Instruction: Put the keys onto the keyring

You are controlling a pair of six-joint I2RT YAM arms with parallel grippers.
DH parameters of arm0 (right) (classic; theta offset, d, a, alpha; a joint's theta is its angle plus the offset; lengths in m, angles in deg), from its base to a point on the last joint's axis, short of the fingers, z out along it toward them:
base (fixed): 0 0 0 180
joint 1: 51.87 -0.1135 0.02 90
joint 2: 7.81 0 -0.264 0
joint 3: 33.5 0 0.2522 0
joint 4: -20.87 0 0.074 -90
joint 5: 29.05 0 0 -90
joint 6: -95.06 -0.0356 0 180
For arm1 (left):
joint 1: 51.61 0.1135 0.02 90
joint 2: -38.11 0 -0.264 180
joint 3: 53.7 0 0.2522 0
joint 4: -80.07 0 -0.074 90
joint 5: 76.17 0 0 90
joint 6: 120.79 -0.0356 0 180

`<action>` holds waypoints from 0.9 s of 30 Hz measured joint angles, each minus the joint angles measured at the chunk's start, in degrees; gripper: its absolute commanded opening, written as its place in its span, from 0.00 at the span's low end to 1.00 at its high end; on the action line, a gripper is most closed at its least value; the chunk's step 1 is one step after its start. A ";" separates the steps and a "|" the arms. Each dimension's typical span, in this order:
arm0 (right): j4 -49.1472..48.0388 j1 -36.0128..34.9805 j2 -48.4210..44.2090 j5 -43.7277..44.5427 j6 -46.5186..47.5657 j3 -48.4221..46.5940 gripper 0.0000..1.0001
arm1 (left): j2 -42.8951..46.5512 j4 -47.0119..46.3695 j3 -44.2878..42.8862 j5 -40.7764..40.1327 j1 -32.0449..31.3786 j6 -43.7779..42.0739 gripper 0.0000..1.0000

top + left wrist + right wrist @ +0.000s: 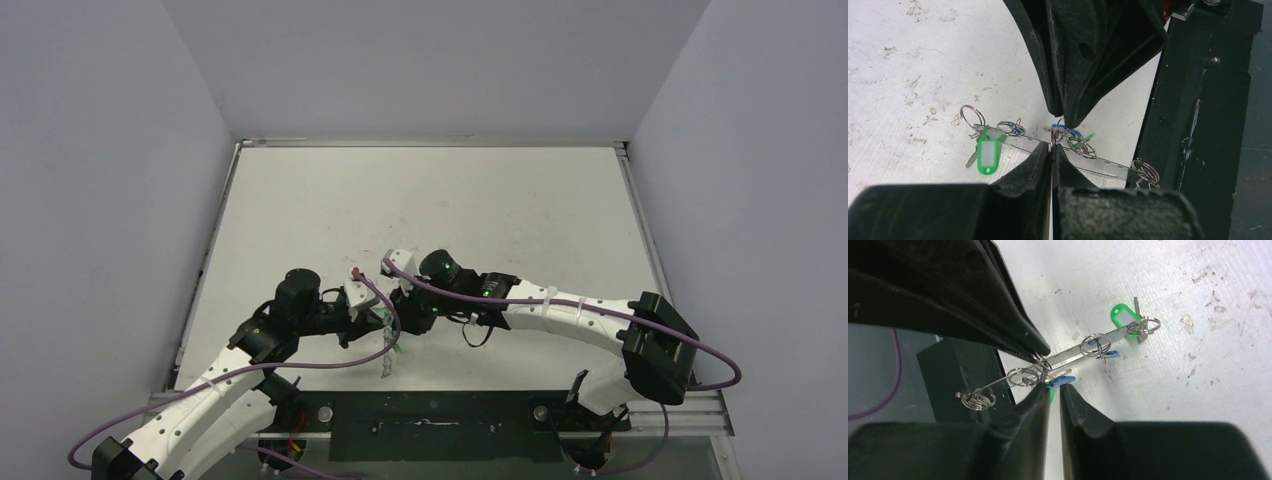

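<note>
Left gripper (1052,149): fingers pressed together, pinching the thin rim of the keyring (1108,164) roughly mid-span.

The keyring is held between the two grippers over the near-centre of the scuffed white table (908,75). It is edge-on in both wrist views, so it reads as a thin strip.

In the left wrist view, the green key (987,152) with a white label window hangs at the rim's left end. Small rings sit along the rim. A coiled ring (1143,170) is at the opposite end, by the black base plate (1208,125).

Right gripper (1054,389): fingers nearly together with a narrow gap. The blue key (1060,381) has its head at the tips but isn't pinched, right against the rim and just beside the left gripper's tips.

A green sliver (1089,136) is just beside the blue head; can't tell what it hangs from.
</note>
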 measured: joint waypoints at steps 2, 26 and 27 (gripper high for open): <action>-0.09 0.24 -0.04 0.33 -0.04 0.13 0.52 | 0.00 0.00 0.00 0.00 0.00 0.02 0.00; -21.68 1.75 -12.83 -7.58 10.86 17.16 0.58 | 2.84 -0.96 0.22 3.32 0.00 -0.02 0.00; -22.53 1.75 -12.66 -8.04 11.10 17.29 0.58 | 3.21 -1.25 0.33 3.50 0.00 0.00 0.00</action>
